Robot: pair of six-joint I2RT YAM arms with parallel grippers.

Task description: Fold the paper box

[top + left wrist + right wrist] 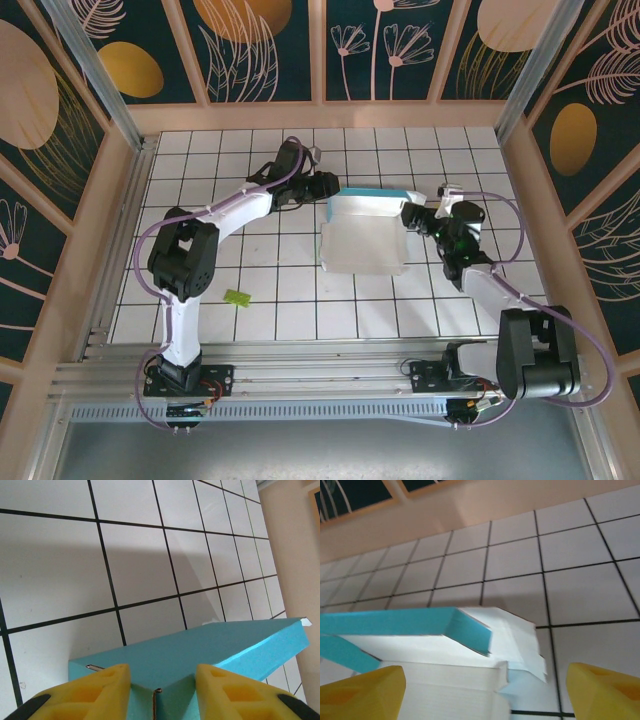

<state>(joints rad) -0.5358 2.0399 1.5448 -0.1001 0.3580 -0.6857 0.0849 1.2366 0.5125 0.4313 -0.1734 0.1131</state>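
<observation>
Closest to the lens on the left wrist, my two yellow fingers (100, 690) sit either side of a turquoise corner of the paper box (215, 647). The cardboard fills the gap between them and both pads stand part open around it, so the left gripper (162, 682) is not yet clamped on the box. A folded seam runs down between the pads, and the turquoise panel stretches away to the right over the white tiles.

From above, the box (365, 240) lies around the middle of the tiled table (300, 310), white inner face up, with a turquoise wall raised along its far edge. The left gripper (328, 188) meets it at the far-left corner. The right gripper (410, 217) sits at the box's right side, near the far-right corner.

On the right wrist, the yellow fingers (365, 692) stand wide apart at the bottom corners of the view. The right gripper (485, 692) is released, with nothing pinched. Ahead of it the box (405, 622) shows its turquoise wall standing over the white floor panel, and a white end flap with a ragged tab stands up at the box's end.

A small lime-green scrap (237, 297) lies on the table near the left arm, well apart from the box.
</observation>
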